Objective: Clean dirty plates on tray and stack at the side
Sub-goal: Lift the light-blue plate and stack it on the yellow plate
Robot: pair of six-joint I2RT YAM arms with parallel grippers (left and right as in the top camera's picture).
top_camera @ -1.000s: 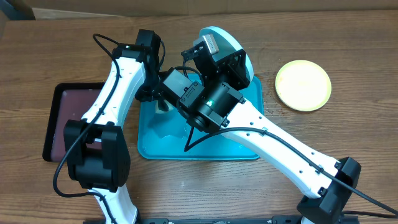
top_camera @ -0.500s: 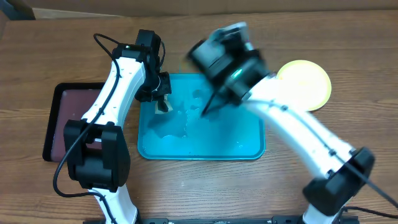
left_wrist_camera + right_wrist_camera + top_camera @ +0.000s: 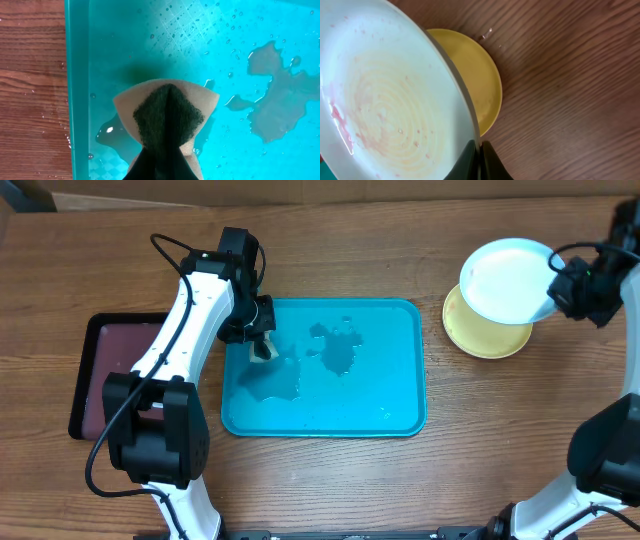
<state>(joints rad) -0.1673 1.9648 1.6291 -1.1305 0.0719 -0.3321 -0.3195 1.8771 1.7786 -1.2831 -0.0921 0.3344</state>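
On the wooden table (image 3: 400,240) the blue tray (image 3: 400,405) lies in the middle, its floor wet, with puddles (image 3: 335,345) spread over its upper half and drops scattered around them. The left gripper (image 3: 260,342) hangs over the tray's upper left part, near the left rim, its jaws pinched narrow on a sponge (image 3: 167,112). The sponge is folded, so its dark scouring face shows between tan edges. Whether it touches the wet floor or hangs just above it cannot be told. At the far right, the right gripper (image 3: 556,292) is clamped on the rim of a pale aqua plate (image 3: 505,275) and holds it tilted in the air. Below it a yellow plate (image 3: 480,340) lies flat on the table, to the right of the tray and apart from it. From above, the held plate covers the yellow plate's upper part; whether the two touch cannot be told. In the right wrist view the held plate's white centre bears faint pink-red smears and small specks. A dark maroon tray (image 3: 95,375) lies left of the blue tray, partly under the left arm.
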